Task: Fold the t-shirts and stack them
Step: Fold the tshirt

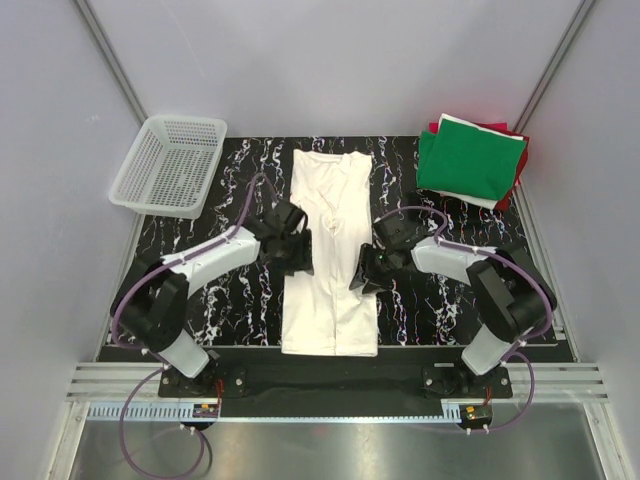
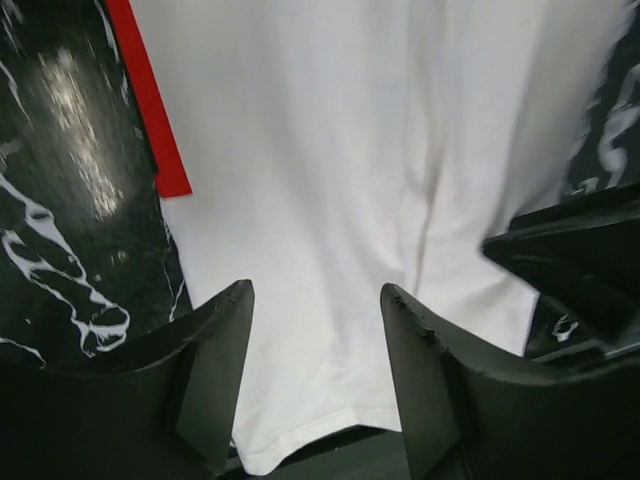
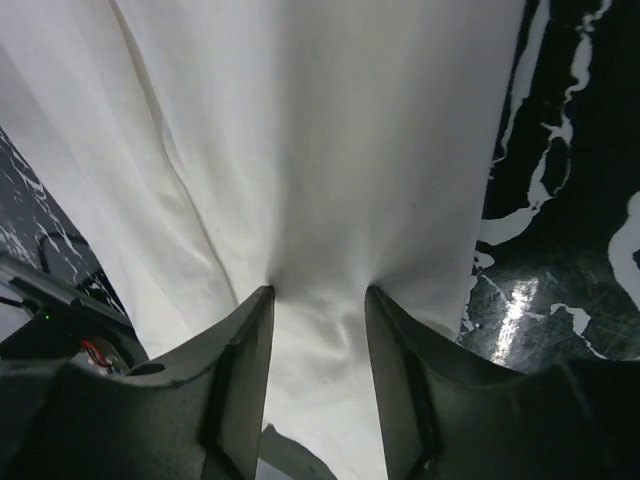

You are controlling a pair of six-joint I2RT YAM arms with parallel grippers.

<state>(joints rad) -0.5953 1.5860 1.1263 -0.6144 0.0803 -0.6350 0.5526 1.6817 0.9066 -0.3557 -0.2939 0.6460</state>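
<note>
A cream-white t-shirt (image 1: pixel 330 250) lies folded into a long narrow strip down the middle of the black marbled table. My left gripper (image 1: pixel 298 250) is at its left edge and stands open over flat cloth (image 2: pixel 320 180), with a hem showing between the fingers. A strip of red print (image 2: pixel 150 110) shows along the shirt's edge. My right gripper (image 1: pixel 363 272) is at the shirt's right edge. Its jaws are apart, the fingertips (image 3: pixel 262 300) press into the cloth (image 3: pixel 300 150), and fabric puckers between them. Folded t-shirts are stacked at the back right, green (image 1: pixel 470 158) on top, red (image 1: pixel 500 128) underneath.
A white plastic mesh basket (image 1: pixel 168 165) stands tilted at the table's back left corner. Bare marbled table (image 1: pixel 220 300) lies on both sides of the strip. The right gripper's dark body (image 2: pixel 570 260) shows at the right of the left wrist view.
</note>
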